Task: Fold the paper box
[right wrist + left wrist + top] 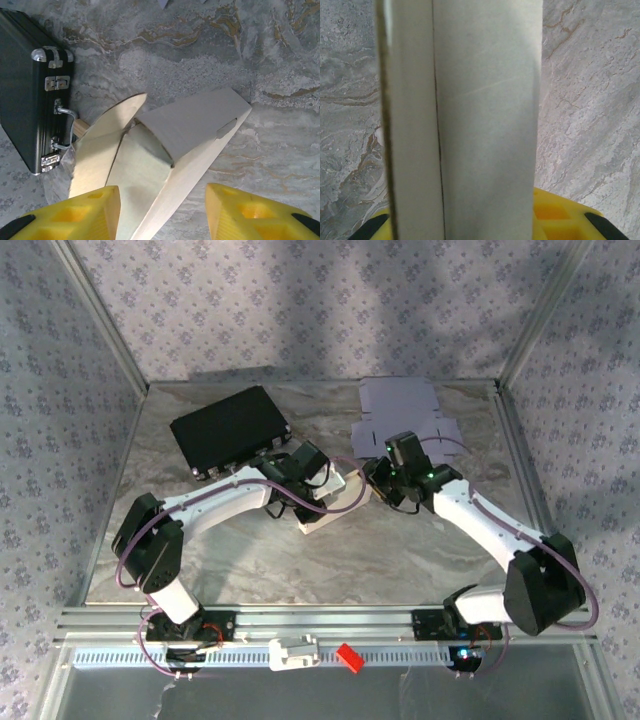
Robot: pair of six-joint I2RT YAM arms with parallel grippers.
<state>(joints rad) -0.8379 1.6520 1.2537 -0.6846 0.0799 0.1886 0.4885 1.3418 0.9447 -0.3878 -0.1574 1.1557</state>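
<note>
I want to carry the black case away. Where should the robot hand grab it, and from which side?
Probably the handle, the loop sticking out between the latches on its edge. The black case lies flat and looks too wide to pinch, and that edge faces the robot, so come in low from the near side.

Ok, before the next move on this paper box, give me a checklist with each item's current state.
1. Left end effector gripping the paper box: cannot tell; a panel spans the space between its fingers.
2. Right end effector open around the box: not ok; jaws apart, but the box lies beyond the fingertips.
3. Curved flap tucked in: not ok; it stands open.
4. Black case clear of the box: cannot tell; it lies close beside the flap.
5. Flat sheet out of the way: ok; it lies apart from the box, farther back.
</note>
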